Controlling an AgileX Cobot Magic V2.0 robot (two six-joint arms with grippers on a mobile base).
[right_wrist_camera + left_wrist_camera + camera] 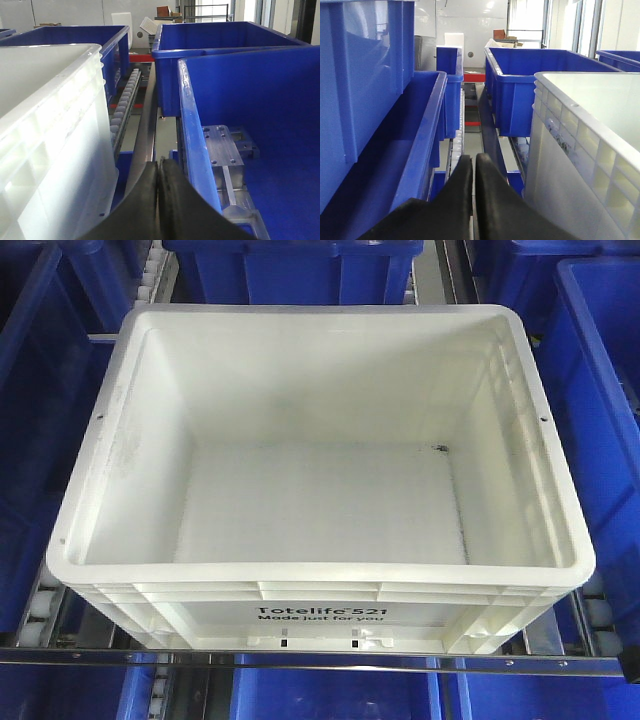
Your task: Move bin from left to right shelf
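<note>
Left pincer: the left pincer (473, 167) is showing at the bottom of its wrist view as two black fingers (492, 195) pressed almost together, closed on nothing, pointing down the narrow gap between a blue bin and the white bin.
Right pincer: the right pincer (159, 172) is likewise sitting closed, its black fingertips (172, 192) meeting at a thin seam and gripping nothing, aimed along the gap on the white bin's other side.
White bin: the bin (320, 470) is filling the middle of the front view, seen from above, open and with nothing inside, its pale floor showing faint dark smudges. Its ribbed rim is running all the way round, and the near wall is carrying black print reading "Totelife 521 Made just for you".
Bin beside the left pincer: the bin's ribbed white wall is rising just to the right of the closed fingers, not touching them.
Bin beside the right pincer: the same white wall is standing just to the left of the fingertips.
Shelf: the bin is resting on a roller shelf; a row of white rollers (122, 107) is running away beside it, and a metal front rail (320, 660) is crossing below its near wall.
Surroundings: blue bins (530, 85) are crowding every side. The blue bin (260, 130) right of the right pincer is holding a machined metal block (227, 152).
</note>
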